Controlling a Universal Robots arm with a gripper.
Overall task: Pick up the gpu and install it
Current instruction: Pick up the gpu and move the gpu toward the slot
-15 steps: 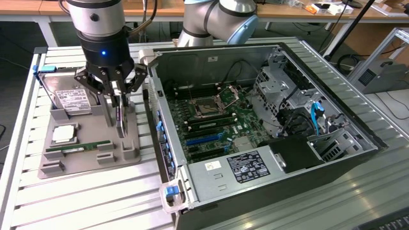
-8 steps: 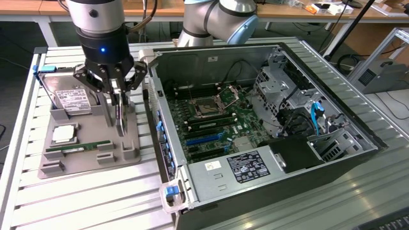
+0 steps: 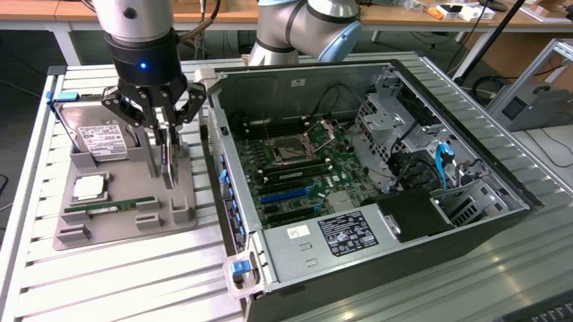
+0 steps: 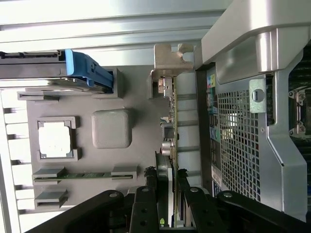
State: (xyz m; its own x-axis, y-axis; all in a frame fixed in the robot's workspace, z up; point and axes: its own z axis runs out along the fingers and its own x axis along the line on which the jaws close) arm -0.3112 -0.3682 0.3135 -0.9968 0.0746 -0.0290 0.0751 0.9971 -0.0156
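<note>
Currently the claw [image 3: 168, 144] grips the gpu [image 3: 169, 168], on edge just above the grey tray [image 3: 130, 184], at the exterior view's left beside the case [image 3: 278, 84].

The counter [image 3: 107, 282] is a pale metal top made of parallel slats. Towards the exterior view's left a flat grey parts tray [image 3: 112, 231] with moulded holders lies on it. Just beside the tray, to the exterior view's right, an open computer case [image 3: 403, 275] lies on its side, interior facing up.
</note>
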